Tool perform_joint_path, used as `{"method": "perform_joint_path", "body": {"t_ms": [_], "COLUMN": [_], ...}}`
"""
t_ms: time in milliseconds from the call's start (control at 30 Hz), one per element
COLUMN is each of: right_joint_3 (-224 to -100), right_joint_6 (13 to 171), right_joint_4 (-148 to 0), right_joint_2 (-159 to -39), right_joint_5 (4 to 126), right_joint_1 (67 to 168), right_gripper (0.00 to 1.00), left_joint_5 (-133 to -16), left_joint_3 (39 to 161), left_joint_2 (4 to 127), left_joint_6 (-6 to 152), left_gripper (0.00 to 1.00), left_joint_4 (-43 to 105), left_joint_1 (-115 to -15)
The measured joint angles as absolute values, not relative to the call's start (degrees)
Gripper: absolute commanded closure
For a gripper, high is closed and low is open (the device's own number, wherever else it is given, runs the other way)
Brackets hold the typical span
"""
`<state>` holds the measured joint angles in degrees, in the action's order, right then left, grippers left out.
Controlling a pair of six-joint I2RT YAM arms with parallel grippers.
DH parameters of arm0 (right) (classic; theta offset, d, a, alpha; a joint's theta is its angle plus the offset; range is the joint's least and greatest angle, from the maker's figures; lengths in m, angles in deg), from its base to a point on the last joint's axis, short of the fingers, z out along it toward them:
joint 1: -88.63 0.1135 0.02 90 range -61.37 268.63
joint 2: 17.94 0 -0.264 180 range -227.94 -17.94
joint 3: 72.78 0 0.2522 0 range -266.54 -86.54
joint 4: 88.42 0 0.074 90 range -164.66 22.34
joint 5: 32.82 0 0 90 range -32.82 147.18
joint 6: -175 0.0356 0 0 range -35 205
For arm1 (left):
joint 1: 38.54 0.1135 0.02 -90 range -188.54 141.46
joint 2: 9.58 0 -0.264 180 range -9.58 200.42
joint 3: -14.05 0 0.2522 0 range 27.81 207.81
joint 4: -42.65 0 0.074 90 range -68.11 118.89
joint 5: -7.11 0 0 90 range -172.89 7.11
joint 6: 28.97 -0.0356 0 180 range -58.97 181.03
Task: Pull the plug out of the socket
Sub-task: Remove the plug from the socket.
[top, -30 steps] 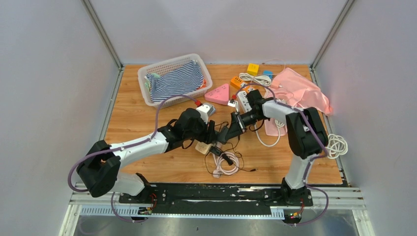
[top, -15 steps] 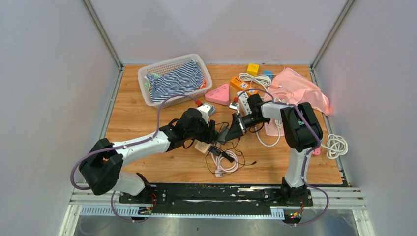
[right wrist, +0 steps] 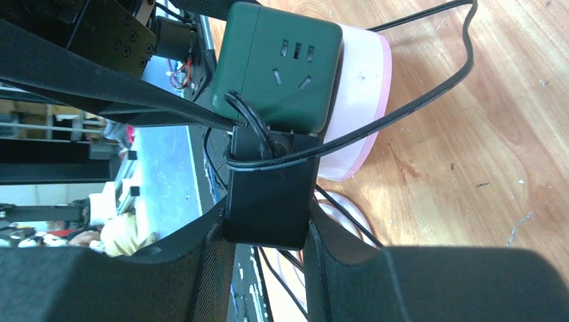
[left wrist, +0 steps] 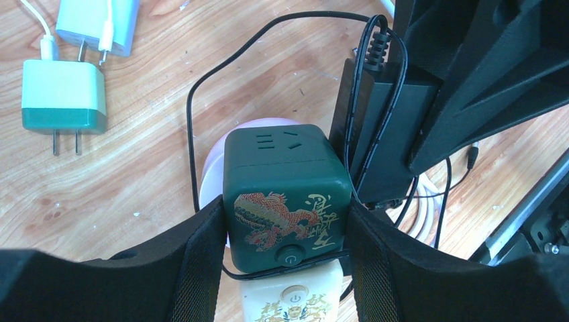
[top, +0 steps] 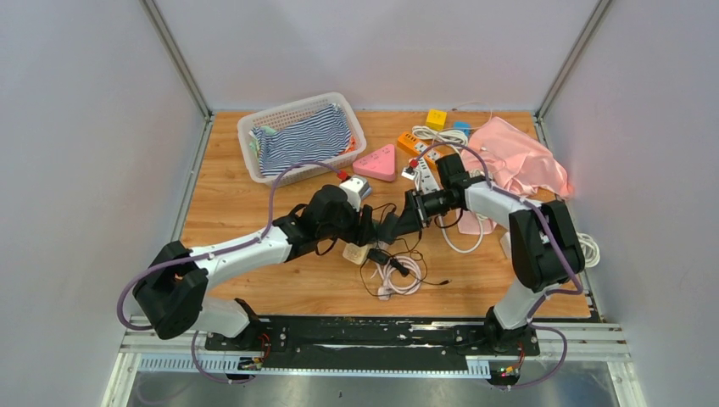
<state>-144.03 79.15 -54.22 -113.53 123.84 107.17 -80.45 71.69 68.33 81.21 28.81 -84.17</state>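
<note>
The socket is a dark green cube (left wrist: 285, 188) with a dragon print, and my left gripper (left wrist: 285, 235) is shut on its two sides. A black plug block (right wrist: 272, 188) with a thin black cord looped round it lies against one face of the cube (right wrist: 275, 67). My right gripper (right wrist: 268, 241) is shut on that block. Whether the pins are still inside the cube is hidden. From above, the two grippers meet nose to nose at mid-table, left gripper (top: 366, 227), right gripper (top: 407, 214). A cream cube (left wrist: 288, 302) sits just under the green one.
A pink-rimmed white disc (right wrist: 359, 100) lies beneath the socket. Coiled white and black cords (top: 394, 275) trail toward the front. A basket (top: 254, 161) holding striped cloth stands back left. A pink triangle (top: 377, 163), white power strip (top: 424, 174) and pink cloth (top: 517, 157) lie behind. Two wall chargers (left wrist: 64, 94) rest nearby.
My right arm's elbow has swung out to the right and its gripper has drawn slightly right with the plug block. The cords and cream cube shifted right too. The left arm barely moved.
</note>
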Motion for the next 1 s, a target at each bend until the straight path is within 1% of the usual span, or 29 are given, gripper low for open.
{"method": "perform_joint_path", "body": {"t_ms": [300,333,367,433,533,767,867,1000], "right_joint_3": [-141.78,-141.32,-141.08,-140.38,-138.94,-136.12,-134.83,-133.13], "right_joint_6": [81.84,82.48,83.13,85.51,90.04,102.45,108.73,116.88], "right_joint_4": [-57.65,-58.46,-59.33,-62.37,-67.83,-83.92,-92.60,-102.74], "right_joint_2": [-121.83,-121.83,-121.83,-121.83,-121.81,-122.07,-123.14,-126.03], "right_joint_5": [132.86,133.26,133.54,133.82,133.69,131.88,131.44,131.35], "right_joint_1": [102.91,102.93,102.96,103.24,104.09,107.09,108.05,108.51], "right_gripper": [1.00,0.98,0.93,0.80,0.64,0.41,0.39,0.40], "left_joint_5": [-80.95,-80.86,-80.89,-81.17,-81.94,-83.33,-83.77,-84.25], "left_joint_3": [71.73,71.73,71.73,71.73,71.73,71.73,71.76,71.76], "left_joint_2": [70.17,70.17,70.17,70.17,70.06,69.69,69.78,70.30], "left_joint_6": [81.91,81.98,82.04,82.17,82.28,82.39,82.50,82.48], "left_gripper": [1.00,1.00,1.00,1.00,1.00,1.00,1.00,1.00], "left_joint_4": [30.21,30.19,30.17,29.97,29.29,27.11,26.58,26.08], "left_joint_1": [-84.52,-84.52,-84.52,-84.50,-84.41,-83.66,-83.42,-83.29]}}
